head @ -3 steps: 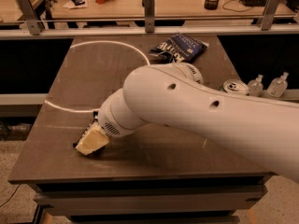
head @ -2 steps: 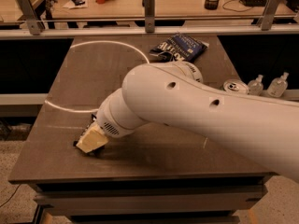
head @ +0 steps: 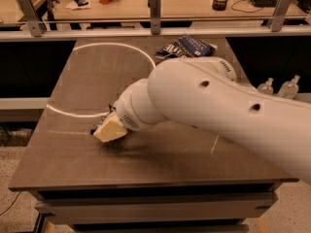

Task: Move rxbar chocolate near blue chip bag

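My gripper [head: 110, 129] is at the end of the big white arm [head: 214, 106], low over the front left part of the dark table [head: 73, 164]. A small dark sliver [head: 93, 131] shows at the gripper's left tip; it may be the rxbar chocolate, but most of the bar is hidden by the gripper. The blue chip bag [head: 187, 46], crumpled dark blue with white lettering, lies at the table's far edge, right of centre, well away from the gripper.
A white arc [head: 124, 47] is drawn on the table's left half. Two clear bottles [head: 266, 86] [head: 290, 85] stand off the table to the right. A metal rail with posts [head: 155, 11] runs behind the table; a cluttered bench lies beyond.
The gripper has moved to the right and farther from the front edge. The dark sliver at its tip has moved with it. The blue chip bag has not moved.
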Tool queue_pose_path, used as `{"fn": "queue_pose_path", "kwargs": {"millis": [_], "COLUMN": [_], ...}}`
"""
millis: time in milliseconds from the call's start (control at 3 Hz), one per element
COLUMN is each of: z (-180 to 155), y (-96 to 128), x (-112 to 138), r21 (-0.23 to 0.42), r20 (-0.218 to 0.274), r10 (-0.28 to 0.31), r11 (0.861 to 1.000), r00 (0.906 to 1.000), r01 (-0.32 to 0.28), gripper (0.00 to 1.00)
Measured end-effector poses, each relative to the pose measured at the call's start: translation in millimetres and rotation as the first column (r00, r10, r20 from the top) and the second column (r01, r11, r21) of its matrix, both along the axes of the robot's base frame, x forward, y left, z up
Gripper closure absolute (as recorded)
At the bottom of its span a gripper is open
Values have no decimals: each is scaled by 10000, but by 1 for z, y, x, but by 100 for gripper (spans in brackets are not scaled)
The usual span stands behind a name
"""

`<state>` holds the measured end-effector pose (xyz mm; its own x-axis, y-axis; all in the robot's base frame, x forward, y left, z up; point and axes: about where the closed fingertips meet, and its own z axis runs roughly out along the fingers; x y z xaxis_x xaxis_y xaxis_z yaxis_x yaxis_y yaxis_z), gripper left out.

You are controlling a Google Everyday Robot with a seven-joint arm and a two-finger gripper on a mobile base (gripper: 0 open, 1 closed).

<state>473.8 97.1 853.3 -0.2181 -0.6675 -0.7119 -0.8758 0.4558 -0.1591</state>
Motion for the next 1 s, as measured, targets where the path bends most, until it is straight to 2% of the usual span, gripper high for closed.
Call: {"fn": "queue_pose_path", "kwargs": {"millis": [333,667,1000], "z": [44,75,88], "y": [-45,-82,-123], "x": [30,55,83], "r21": [235,334,188], "r20": [1486,2570,2978], "r10": [-1005,-1851,-2660], "r11": [9949,9826,9618], "r00": [9838,9485,9168], "r01": [981,1827,2730], "gripper": [100,100,100]}}
